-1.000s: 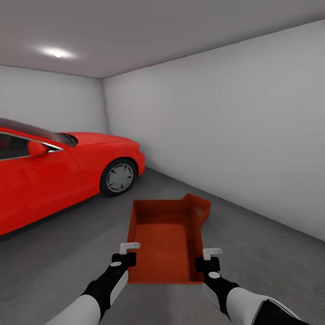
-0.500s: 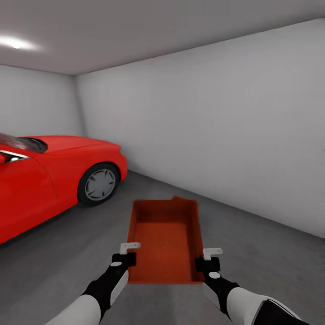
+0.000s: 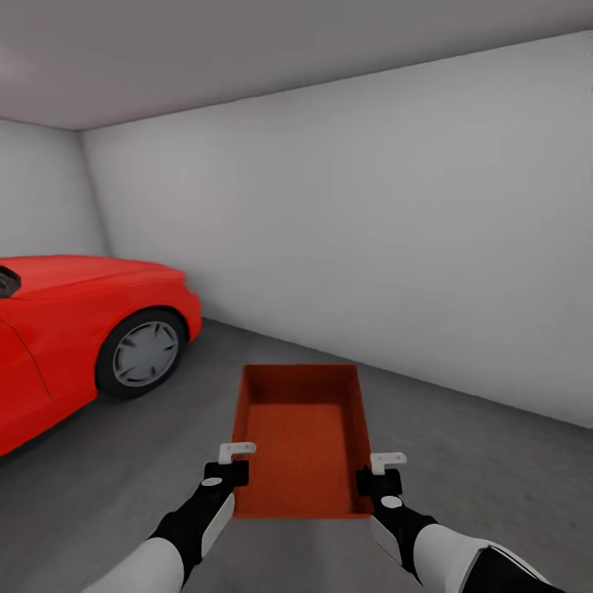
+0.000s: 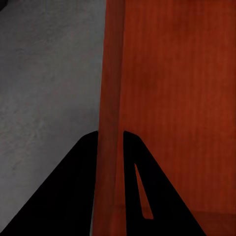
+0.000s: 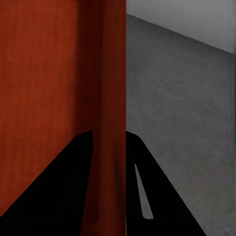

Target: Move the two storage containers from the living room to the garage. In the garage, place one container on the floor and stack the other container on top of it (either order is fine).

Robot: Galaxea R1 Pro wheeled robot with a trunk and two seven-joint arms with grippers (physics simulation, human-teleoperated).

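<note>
Orange-red storage container [image 3: 301,441] hangs above the garage's grey floor [image 3: 494,461], left gripper [image 3: 233,463] and right gripper [image 3: 380,471] each clamped on a side wall; wrist views show fingers [image 4: 81,196] straddling the walls, head view the red car [image 3: 74,329].

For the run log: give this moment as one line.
place: garage | held: orange-red rectangular open storage container | left end effector: shut on wall | right end effector: same | nearby: red car

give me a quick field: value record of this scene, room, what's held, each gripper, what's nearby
room: garage, pale grey walls, dark grey concrete floor
held: orange-red storage container, open top, empty, carried above the floor
left gripper: shut on the container's left wall
right gripper: shut on its right wall
nearby: red car on the left, front wheel in view
</note>
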